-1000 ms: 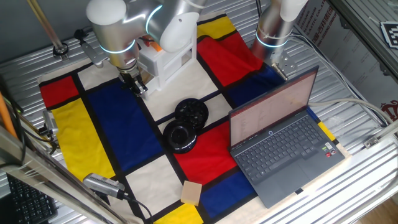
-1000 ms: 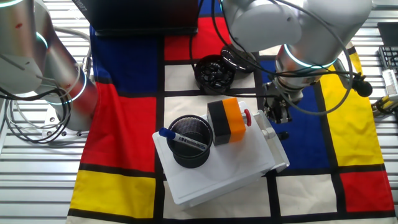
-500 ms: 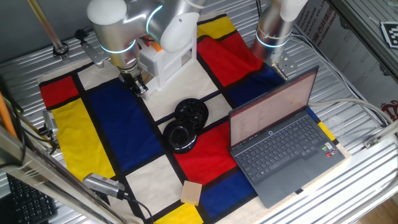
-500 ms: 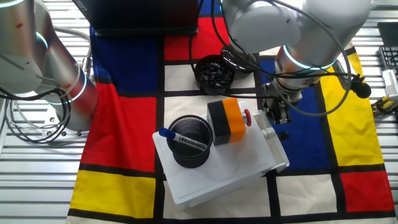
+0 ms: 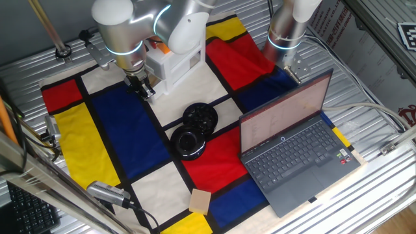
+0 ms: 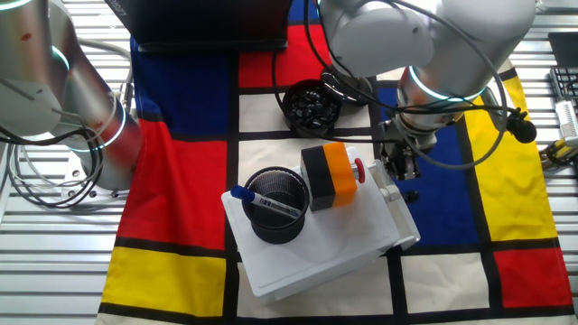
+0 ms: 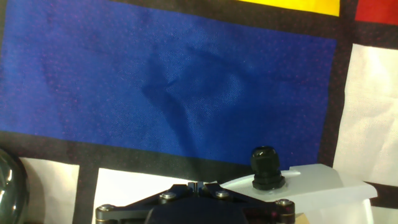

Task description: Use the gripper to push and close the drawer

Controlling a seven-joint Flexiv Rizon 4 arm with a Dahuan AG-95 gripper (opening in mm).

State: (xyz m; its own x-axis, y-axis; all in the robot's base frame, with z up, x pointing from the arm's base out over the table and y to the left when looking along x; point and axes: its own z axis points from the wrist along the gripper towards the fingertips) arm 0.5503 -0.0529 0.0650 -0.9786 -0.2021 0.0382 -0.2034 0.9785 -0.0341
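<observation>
The white cabinet (image 5: 174, 67) stands at the back of the checkered cloth. Its drawer (image 6: 398, 205) sticks out a little from the cabinet's side. My gripper (image 5: 144, 90) is low over the blue patch, right beside the drawer front; I cannot tell if it touches. In the other fixed view the gripper (image 6: 403, 170) hangs at the drawer's far corner. In the hand view the gripper (image 7: 198, 185) has its fingers pressed together and empty, with the drawer's white edge (image 7: 317, 186) and a black knob (image 7: 267, 167) just to its right.
Two black round dishes (image 5: 194, 130) sit mid-cloth, an open laptop (image 5: 292, 140) to the right, and a tan wooden block (image 5: 200, 200) near the front. A second silver arm (image 5: 286, 29) stands at the back right. A black mesh cup (image 6: 275, 217) and an orange-black box (image 6: 329, 176) sit on the cabinet.
</observation>
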